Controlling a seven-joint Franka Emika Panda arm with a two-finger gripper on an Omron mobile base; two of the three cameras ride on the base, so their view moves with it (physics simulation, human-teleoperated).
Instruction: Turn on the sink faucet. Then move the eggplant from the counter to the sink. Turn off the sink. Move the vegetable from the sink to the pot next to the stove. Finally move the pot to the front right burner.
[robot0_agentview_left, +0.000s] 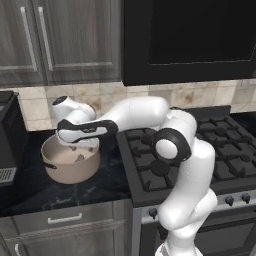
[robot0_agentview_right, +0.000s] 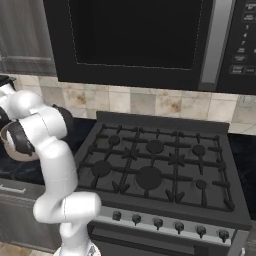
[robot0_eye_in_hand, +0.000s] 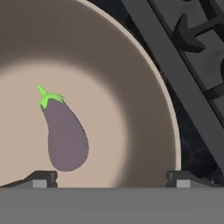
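The eggplant (robot0_eye_in_hand: 64, 135) lies loose on the floor of the pot (robot0_agentview_left: 70, 162) on the worktop (robot0_agentview_left: 35, 187) beside the stove (robot0_agentview_right: 160, 165). The pincer (robot0_eye_in_hand: 111, 177) hangs released above; next, grip the pot's rim squarely.

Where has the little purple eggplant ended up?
In the hand view, the eggplant lies on the floor of the beige pot, which stands on the black counter just left of the stove.

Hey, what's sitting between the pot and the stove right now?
Nothing: a bare strip of black counter separates the pot from the stove in the left base view; the hand view shows the same dark gap.
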